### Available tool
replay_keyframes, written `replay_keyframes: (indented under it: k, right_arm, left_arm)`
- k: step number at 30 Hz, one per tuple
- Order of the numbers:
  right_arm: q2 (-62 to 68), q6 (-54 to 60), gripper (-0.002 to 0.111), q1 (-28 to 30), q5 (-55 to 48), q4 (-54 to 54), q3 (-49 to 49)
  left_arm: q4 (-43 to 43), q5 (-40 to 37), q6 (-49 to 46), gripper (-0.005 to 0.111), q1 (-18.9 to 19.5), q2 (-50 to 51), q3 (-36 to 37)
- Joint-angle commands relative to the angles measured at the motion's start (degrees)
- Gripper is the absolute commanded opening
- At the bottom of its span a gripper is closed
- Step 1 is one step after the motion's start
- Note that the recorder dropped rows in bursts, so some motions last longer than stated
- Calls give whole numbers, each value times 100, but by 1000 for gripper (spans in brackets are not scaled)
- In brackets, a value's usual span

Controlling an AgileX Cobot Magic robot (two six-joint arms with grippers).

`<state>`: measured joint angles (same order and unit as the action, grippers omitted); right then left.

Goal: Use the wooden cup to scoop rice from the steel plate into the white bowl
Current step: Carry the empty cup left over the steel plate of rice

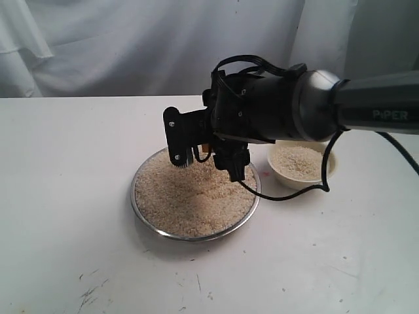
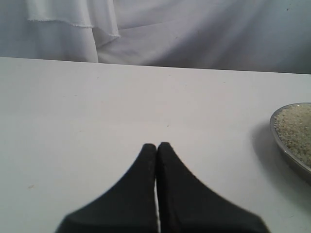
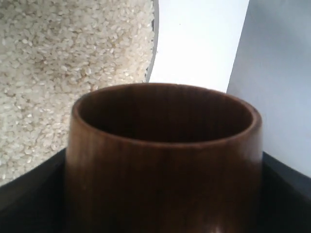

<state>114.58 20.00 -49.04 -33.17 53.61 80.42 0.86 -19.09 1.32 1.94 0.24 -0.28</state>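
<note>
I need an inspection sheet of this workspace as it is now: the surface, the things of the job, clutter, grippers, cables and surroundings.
Surface: white table, a few dark scuff marks near the front.
Job's things: steel plate spread with rice; white bowl beside it, apart, also holding rice; wooden cup over the plate, no rice seen inside.
Clutter: nothing seen.
Grippers: right gripper closed on the wooden cup; left gripper shut, empty, over bare table.
Cables: black cable hangs from the right arm, looping low in front of the bowl.
Surroundings: white cloth backdrop.
</note>
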Motion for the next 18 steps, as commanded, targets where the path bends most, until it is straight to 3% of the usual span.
replay_keyframes:
  k: [1, 7, 18]
  right_arm:
    - [88, 467, 0, 14, -109, -43, 174]
    - [101, 1036, 0, 307, 8, 16, 174]
    - [508, 1109, 0, 487, 143, 1404, 174]
  left_arm:
    - [-6, 82, 3, 0, -15, -24, 28]
    - [-6, 82, 3, 0, -15, -24, 28]
    - [-6, 82, 3, 0, -15, -24, 28]
